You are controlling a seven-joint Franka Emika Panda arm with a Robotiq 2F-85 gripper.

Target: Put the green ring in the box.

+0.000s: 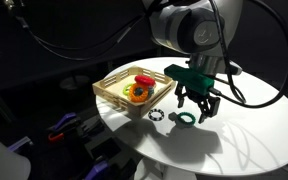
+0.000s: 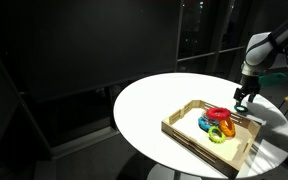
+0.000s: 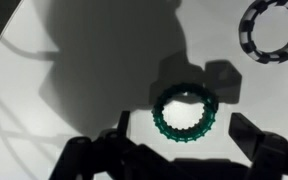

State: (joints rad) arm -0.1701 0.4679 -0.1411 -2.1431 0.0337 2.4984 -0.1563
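Note:
The green ring (image 3: 184, 115) lies flat on the white table, dark green with an open centre. In an exterior view it lies (image 1: 183, 120) just in front of the box. My gripper (image 3: 184, 142) is open and hangs right above the ring, one finger on each side, touching nothing. It also shows in both exterior views (image 1: 196, 108) (image 2: 242, 103). The box (image 1: 109, 92) is a shallow light wood tray behind and beside the gripper; it holds several coloured rings, among them an orange-yellow one (image 1: 136, 93). The box also shows in the other exterior view (image 2: 189, 138).
A black-and-white checkered ring (image 3: 274, 30) lies on the table close to the green one, between it and the box. The round white table (image 1: 244, 130) ends in an edge not far from the gripper. The surroundings are dark.

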